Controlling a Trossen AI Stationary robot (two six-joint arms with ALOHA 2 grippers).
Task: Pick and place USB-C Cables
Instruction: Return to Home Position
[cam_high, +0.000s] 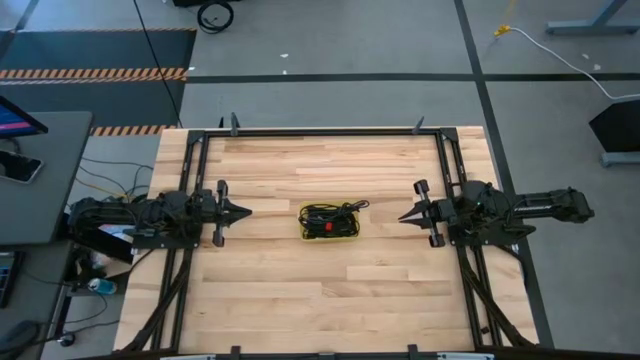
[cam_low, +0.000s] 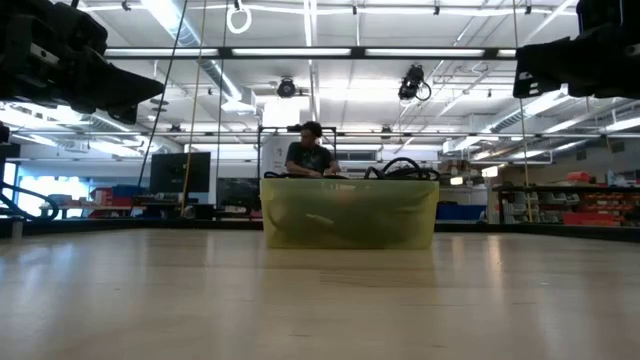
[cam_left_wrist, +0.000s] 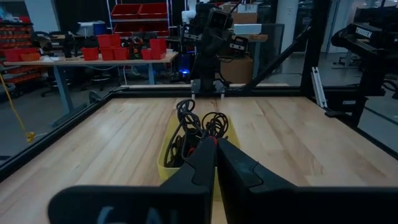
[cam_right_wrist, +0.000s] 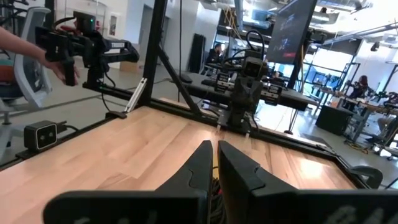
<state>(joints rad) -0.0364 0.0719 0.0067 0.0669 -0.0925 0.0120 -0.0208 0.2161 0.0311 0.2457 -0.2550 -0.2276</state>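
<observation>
Yellow bin (cam_high: 330, 239) mid-table holds the USB-C cables (cam_high: 328, 218) while left gripper (cam_high: 245, 211) and right gripper (cam_high: 403, 217) flank it well apart, fingers pinched shut and empty (homing step, by the look of it), so next just calls for parking.

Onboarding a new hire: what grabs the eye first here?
A yellow bin at the centre of the table, stuffed with tangled black USB-C cables, some red among them. The left tool and right tool sit shut at opposite sides, both pointing at the bin, clear of it.

Bright ceiling strip lights (cam_low: 250, 52) glare overhead; the wooden table (cam_high: 320, 290) is evenly lit.
</observation>
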